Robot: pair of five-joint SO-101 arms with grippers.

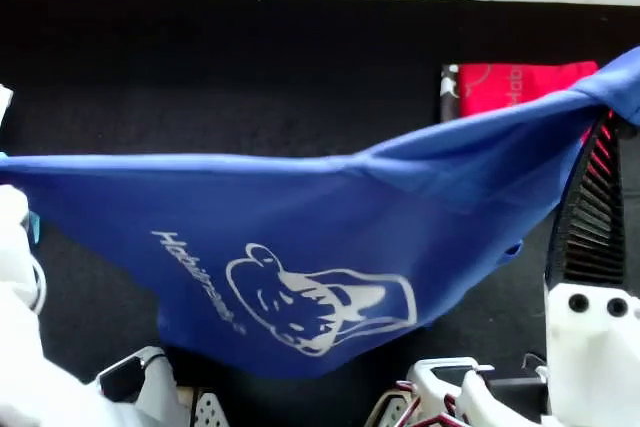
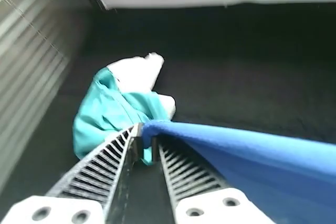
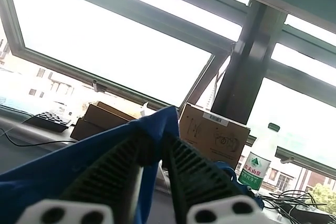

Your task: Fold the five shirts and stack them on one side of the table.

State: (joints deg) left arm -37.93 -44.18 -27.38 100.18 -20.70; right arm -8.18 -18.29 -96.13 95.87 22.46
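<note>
A blue shirt (image 1: 300, 217) with a white printed figure hangs stretched in the air across the high view, sagging in the middle. My left gripper (image 2: 147, 132) is shut on one corner of the blue shirt (image 2: 247, 150) above the black table. My right gripper (image 3: 157, 135) is shut on the other corner of the blue shirt (image 3: 68, 166), raised and pointing away from the table toward windows. Its black ribbed finger (image 1: 592, 217) shows at the right of the high view. A folded red shirt (image 1: 520, 87) lies at the back right of the table.
A crumpled teal and white shirt pile (image 2: 113, 106) lies on the black table (image 1: 250, 67) at the left, beyond my left gripper. White arm bases (image 1: 590, 357) stand along the front edge. Cardboard boxes (image 3: 215, 135) and a bottle (image 3: 260, 161) stand by the windows.
</note>
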